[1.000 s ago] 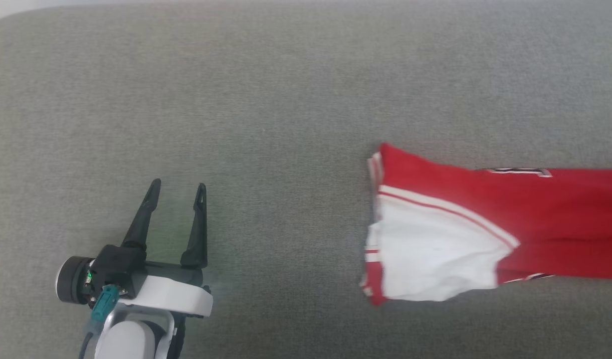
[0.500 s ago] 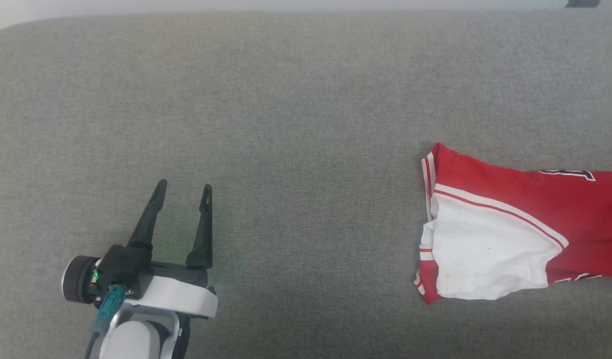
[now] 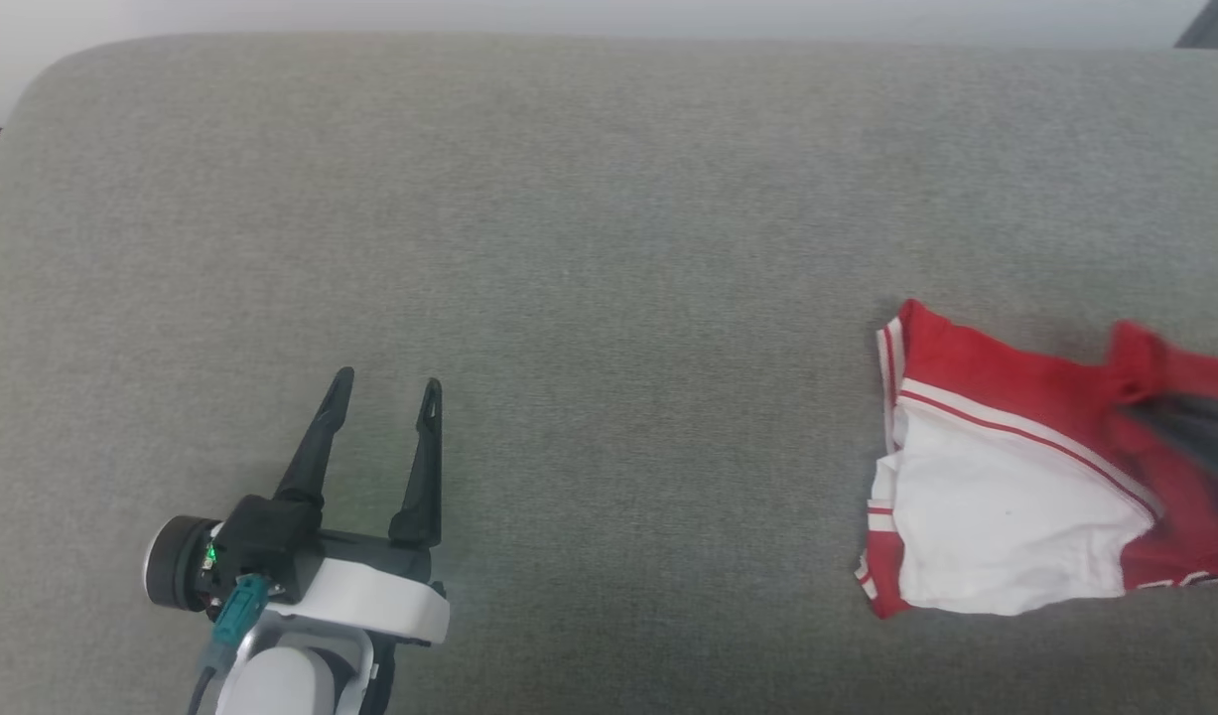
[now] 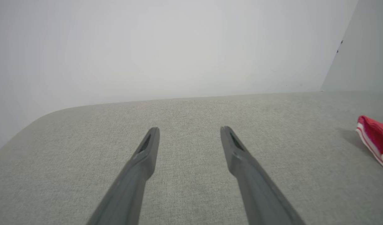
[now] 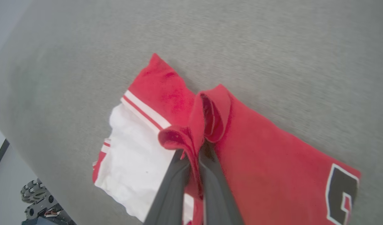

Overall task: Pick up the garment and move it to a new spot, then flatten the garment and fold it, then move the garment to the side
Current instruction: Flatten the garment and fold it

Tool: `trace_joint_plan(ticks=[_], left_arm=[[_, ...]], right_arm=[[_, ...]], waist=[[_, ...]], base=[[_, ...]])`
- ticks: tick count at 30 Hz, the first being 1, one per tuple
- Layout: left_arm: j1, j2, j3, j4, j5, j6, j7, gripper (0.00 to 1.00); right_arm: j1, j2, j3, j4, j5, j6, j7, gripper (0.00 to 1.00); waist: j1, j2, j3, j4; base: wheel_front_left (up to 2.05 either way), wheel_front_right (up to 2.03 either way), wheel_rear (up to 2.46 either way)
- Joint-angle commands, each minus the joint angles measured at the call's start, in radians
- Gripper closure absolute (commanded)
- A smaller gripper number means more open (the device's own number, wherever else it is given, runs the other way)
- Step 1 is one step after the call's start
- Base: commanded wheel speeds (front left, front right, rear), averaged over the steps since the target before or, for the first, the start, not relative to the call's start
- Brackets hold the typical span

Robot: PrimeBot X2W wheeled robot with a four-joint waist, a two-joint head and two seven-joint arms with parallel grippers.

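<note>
The jersey [image 5: 266, 162] is being pinched at a raised fold by the right claw [image 5: 194, 150] (left claw [image 3: 387, 382] spread wide, well apart from it).

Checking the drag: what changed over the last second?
The red basketball jersey with a white sleeve panel slid to the robot's right; its red cloth now bunches where the shut right gripper pinches it. The head view shifted too. The open left gripper stayed over the grey cushion.

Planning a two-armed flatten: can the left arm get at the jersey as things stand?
Probably yes: only grey cushion lies between the open left end effector and the jersey, though the sideways reach looks long.
</note>
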Motion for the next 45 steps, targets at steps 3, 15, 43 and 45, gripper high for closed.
trace_joint_plan(ticks=[3,15,43,45], left_arm=[[-0.015,-0.002,-0.013,0.005,-0.019,0.005,-0.005,0.0],[-0.04,-0.003,-0.06,0.027,-0.064,0.027,-0.005,0.0],[-0.031,-0.003,-0.002,0.206,-0.106,-0.038,-0.005,0.0],[-0.014,-0.003,0.011,0.212,-0.103,-0.039,-0.005,0.0]], right_arm=[[-0.03,0.066,0.018,-0.054,-0.049,0.0,0.054,1.0],[-0.04,0.257,0.032,0.048,-0.166,0.0,0.15,1.0],[0.09,0.342,-0.104,0.408,-0.245,0.0,-0.459,0.0],[0.103,0.37,-0.138,0.453,-0.27,0.0,-0.475,0.0]], waist=[[0.0,0.0,0.002,0.027],[0.0,0.0,0.013,0.07],[0.0,0.0,-0.162,-0.092],[0.0,0.0,-0.183,-0.099]], base=[[0.0,0.0,0.0],[0.0,0.0,0.0],[0.0,0.0,0.0],[0.0,0.0,0.0]])
